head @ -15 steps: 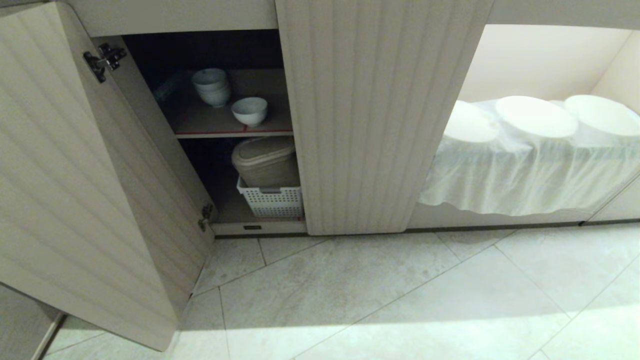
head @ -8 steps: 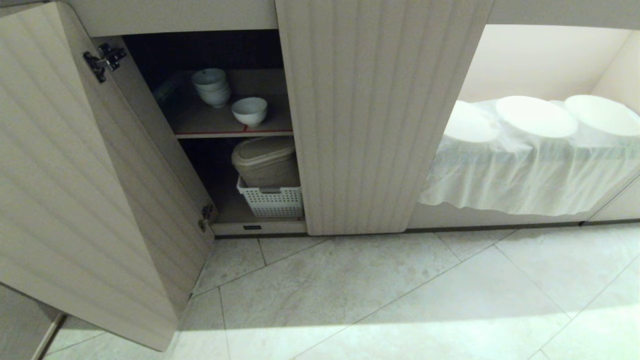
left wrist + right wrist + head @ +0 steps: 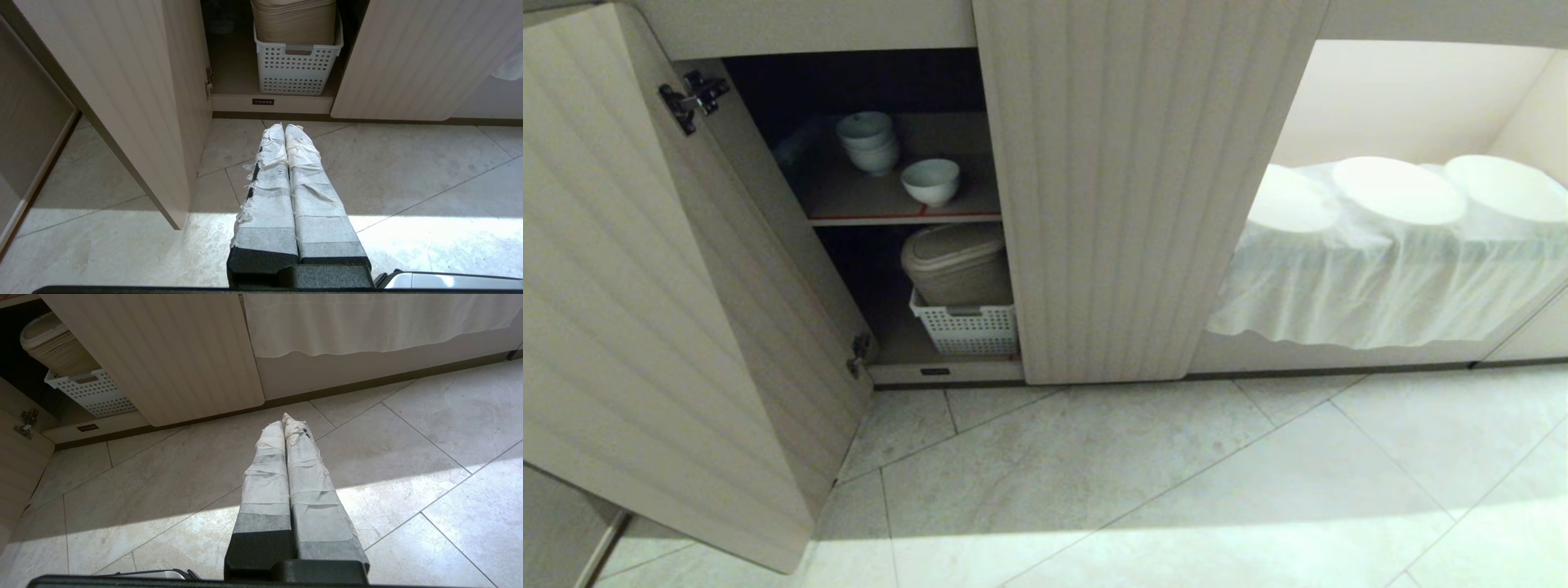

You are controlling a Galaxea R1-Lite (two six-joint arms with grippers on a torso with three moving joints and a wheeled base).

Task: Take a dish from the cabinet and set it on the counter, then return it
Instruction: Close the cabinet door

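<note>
— Started yet?
— No. Both arms hang low before the cabinet (image 3: 1143, 204): left end effector (image 3: 284, 127) and right end effector (image 3: 287, 421) pinched closed, empty. Deeper in, the dish (image 3: 930, 180) sits on the upper shelf beside the stacked bowls (image 3: 869, 141). Everything's left.

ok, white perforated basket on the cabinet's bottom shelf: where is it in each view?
Head view: white basket low in the open cabinet, under the shelf with the bowls, beside the closed fluted door.
Left wrist view: basket at top centre, beyond the shut left gripper.
Right wrist view: basket at upper left.
Shared landmark: the closed fluted door.
</note>
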